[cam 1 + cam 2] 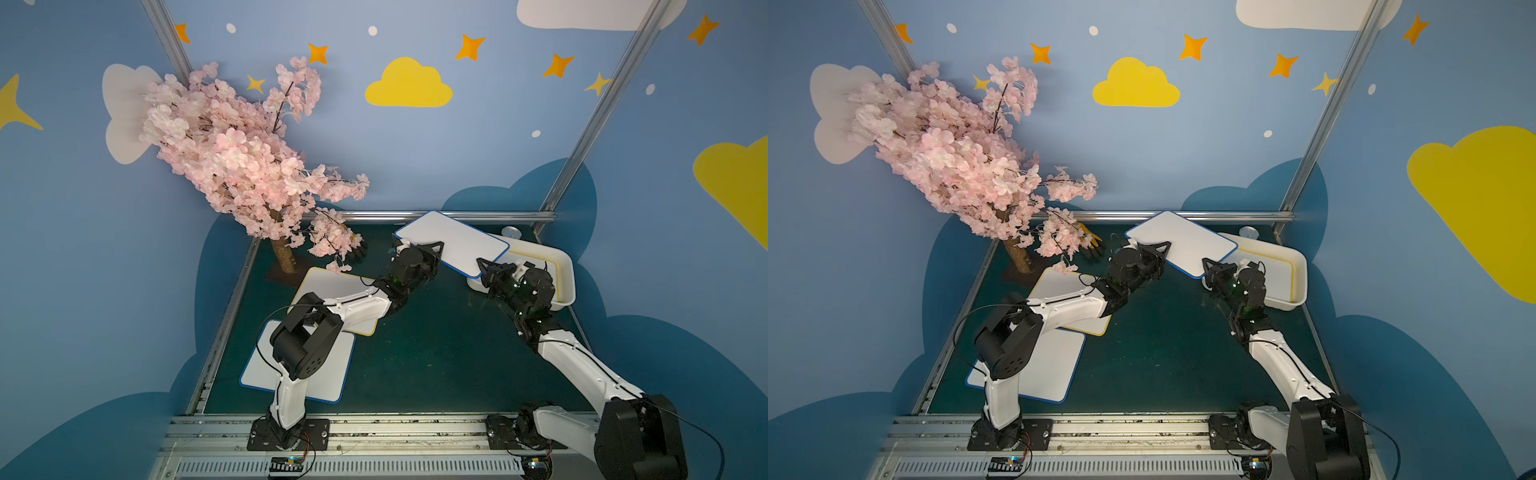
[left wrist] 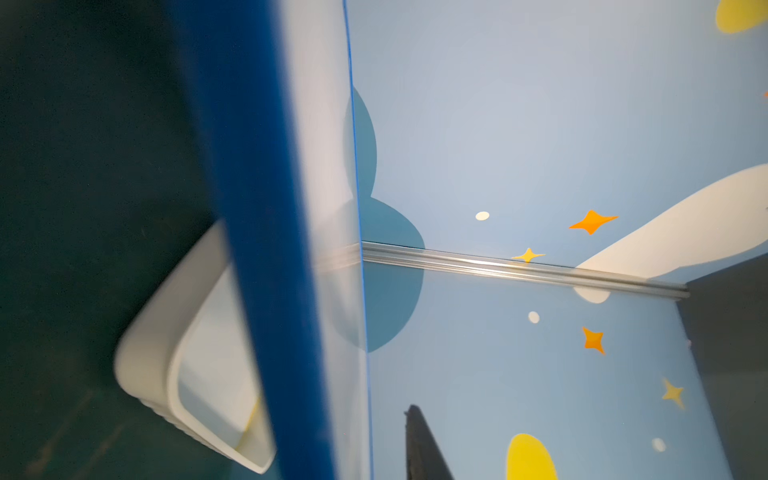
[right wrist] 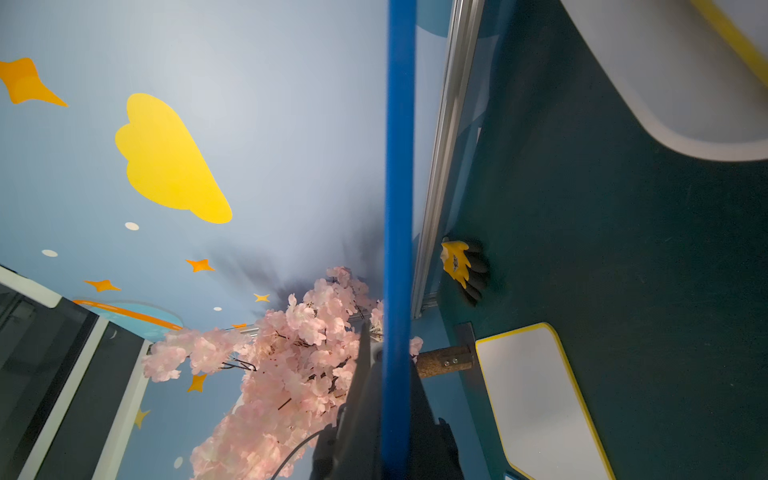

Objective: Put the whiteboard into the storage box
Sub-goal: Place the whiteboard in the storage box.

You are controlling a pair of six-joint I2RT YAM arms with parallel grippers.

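Nearest, along the front rail point(image 1: 395, 428), the two arm bases are being carried. Just beyond, a blue-edged board point(image 1: 328, 365) is lying flat on the dark green bench point(image 1: 436, 353), partly covered by the left arm. A little farther on that side, a yellow-edged board point(image 1: 328, 282) is being crossed by the same arm's forearm. Past mid-bench, the blue-rimmed whiteboard point(image 1: 453, 243) is being held up off the bench, tilted, between the two arms. Its right edge is being pinched by the right gripper point(image 1: 483, 265), whose fingers point(image 3: 361, 415) are being seen closed on either side of the rim in the right wrist view. The left gripper point(image 1: 438, 248) is being seen at the opposite edge, slightly parted: one of its fingers point(image 2: 419, 444) is being shown clear of the board face, the other being hidden. In both top views the whiteboard's right end is overlapping the left end of the storage box point(image 1: 568, 272), not yet lowered in. A yellow-edged sheet point(image 1: 1279, 278) is lying inside the box. Farthest back, a silver can point(image 1: 511, 231), a glove point(image 1: 1090, 245) and a pink blossom tree point(image 1: 232, 158) are being seen.
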